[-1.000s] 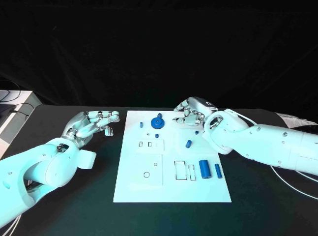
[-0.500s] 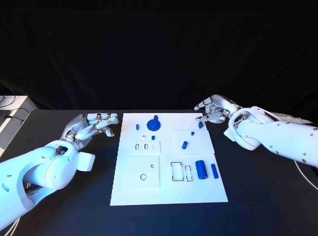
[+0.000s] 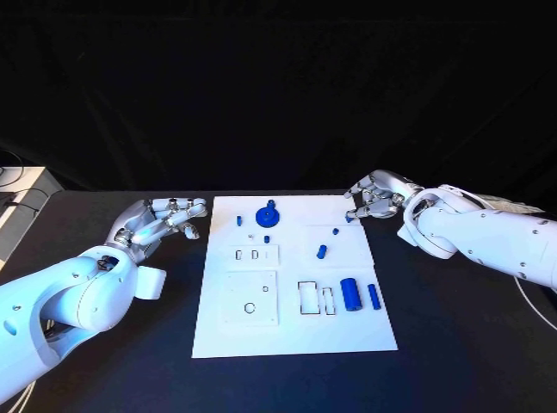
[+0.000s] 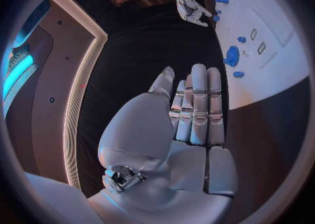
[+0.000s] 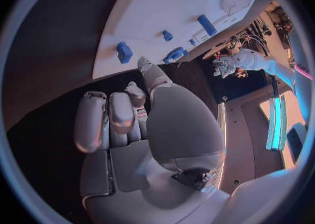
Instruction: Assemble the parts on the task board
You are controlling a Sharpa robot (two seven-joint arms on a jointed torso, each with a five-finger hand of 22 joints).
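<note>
Parts on the task board (image 3: 291,331) lie centre frame — my right hand (image 3: 375,200), fingers curled, empty, hovers nearest, upper right.

Right hand off the board

My right hand (image 3: 375,200) has pulled back from the disc part (image 3: 269,215) to the board's (image 3: 291,331) far corner (holding nothing).

We cannot read any text, label, brand, number or sign in these views. The task board (image 3: 291,331) carries only plain outlines and blue parts, without letters on them, and we see no writing on the white arms or on the silver hands.
</note>
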